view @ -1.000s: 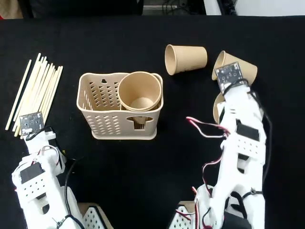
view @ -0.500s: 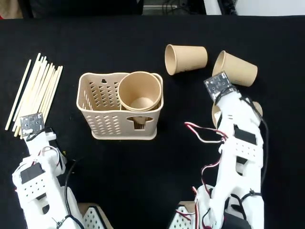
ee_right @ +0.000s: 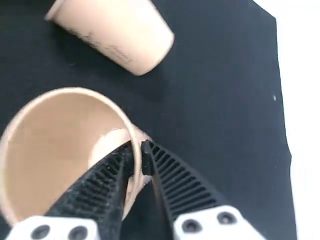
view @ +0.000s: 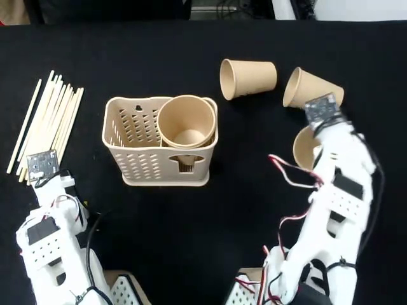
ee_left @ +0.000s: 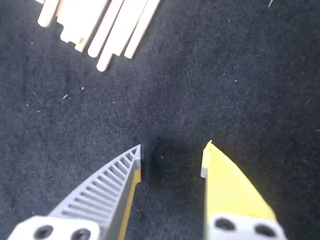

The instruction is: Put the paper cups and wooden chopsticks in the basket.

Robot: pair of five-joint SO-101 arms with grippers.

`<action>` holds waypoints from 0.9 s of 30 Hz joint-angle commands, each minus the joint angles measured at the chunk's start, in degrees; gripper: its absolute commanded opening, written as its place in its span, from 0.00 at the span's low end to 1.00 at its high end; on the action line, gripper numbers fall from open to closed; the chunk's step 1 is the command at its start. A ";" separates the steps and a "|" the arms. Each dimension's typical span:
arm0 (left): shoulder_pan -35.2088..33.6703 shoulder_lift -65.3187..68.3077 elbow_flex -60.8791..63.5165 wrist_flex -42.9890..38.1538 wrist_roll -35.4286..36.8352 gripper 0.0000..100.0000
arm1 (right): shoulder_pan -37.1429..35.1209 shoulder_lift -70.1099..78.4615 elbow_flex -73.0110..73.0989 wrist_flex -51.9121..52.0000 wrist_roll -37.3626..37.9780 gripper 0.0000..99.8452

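While the held paper cup point(ee_right: 65, 150) sits right of the basket point(view: 130, 149), your right gripper point(ee_right: 136, 147) pinches its wall, one finger inside, one outside. A nested cup point(view: 186, 121) stands in the basket. A second cup point(view: 248, 78) and third cup point(view: 311, 89) lie on their sides beyond. Your left gripper point(ee_left: 172, 150) hangs open, holding nothing, near the chopsticks point(ee_left: 95, 25).

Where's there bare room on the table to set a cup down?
Bare cloth between the basket and the right gripper's cup; also on the basket's near side, between the arms. Crowded: the lying cups far right, the chopsticks far left.
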 commanded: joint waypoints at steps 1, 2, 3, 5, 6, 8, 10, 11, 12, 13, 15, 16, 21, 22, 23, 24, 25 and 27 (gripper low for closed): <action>0.66 -0.70 -0.31 -0.79 -0.35 0.20 | 1.85 -1.71 -10.15 6.77 -9.23 0.01; 0.66 -0.70 -0.31 -0.79 -0.35 0.20 | 1.93 -1.71 -13.14 10.11 -12.22 0.01; 0.66 -0.70 -0.31 -0.79 -0.35 0.20 | 1.93 -1.71 -16.31 14.07 -15.38 0.01; 0.66 -0.70 -0.31 -0.79 -0.35 0.20 | 1.49 -1.71 -23.34 23.21 -21.45 0.01; 0.66 -0.70 -0.31 -0.79 -0.35 0.20 | 0.97 -1.71 -26.95 27.60 -24.44 0.01; 0.57 -0.70 -0.31 -0.79 -0.35 0.20 | -0.62 -1.71 -34.15 36.04 -29.45 0.01; 0.57 -0.70 -0.31 -0.79 -0.35 0.20 | -2.55 -1.71 -41.27 43.16 -33.14 0.01; 0.57 -0.70 -0.31 -0.79 -0.35 0.20 | -4.13 -1.71 -44.62 46.59 -34.55 0.01; 0.57 -0.70 -0.31 -0.79 -0.35 0.20 | -6.07 -1.71 -47.60 50.02 -35.96 0.01; 0.57 -0.70 -0.22 -0.79 -0.35 0.20 | -8.88 -1.71 -49.89 53.10 -36.92 0.01; 0.57 -0.70 -0.22 -0.79 -0.35 0.20 | -16.09 -1.80 -54.64 58.46 -37.80 0.01; 0.57 -0.70 -0.22 -0.79 -0.35 0.20 | -19.25 -2.24 -57.80 60.66 -38.07 0.01; 0.57 -0.70 -0.22 -0.79 -0.35 0.20 | -35.34 -4.97 -72.84 66.55 -38.07 0.01; 0.66 -0.70 -0.22 -0.79 -0.35 0.20 | -38.86 -5.23 -74.86 67.08 -38.07 0.01; 0.66 -0.70 -0.22 -0.79 -0.35 0.20 | -42.37 -5.49 -76.26 67.25 -38.07 0.01; 0.66 -0.70 -0.22 -0.79 -0.35 0.20 | -46.15 -5.67 -77.32 67.16 -38.07 0.01; 0.66 -0.70 -0.22 -0.70 -0.35 0.20 | -49.67 -5.49 -77.93 67.08 -38.07 0.01; 0.66 -0.70 -0.22 -0.70 -0.35 0.20 | -55.65 -5.14 -77.76 66.11 -38.07 0.01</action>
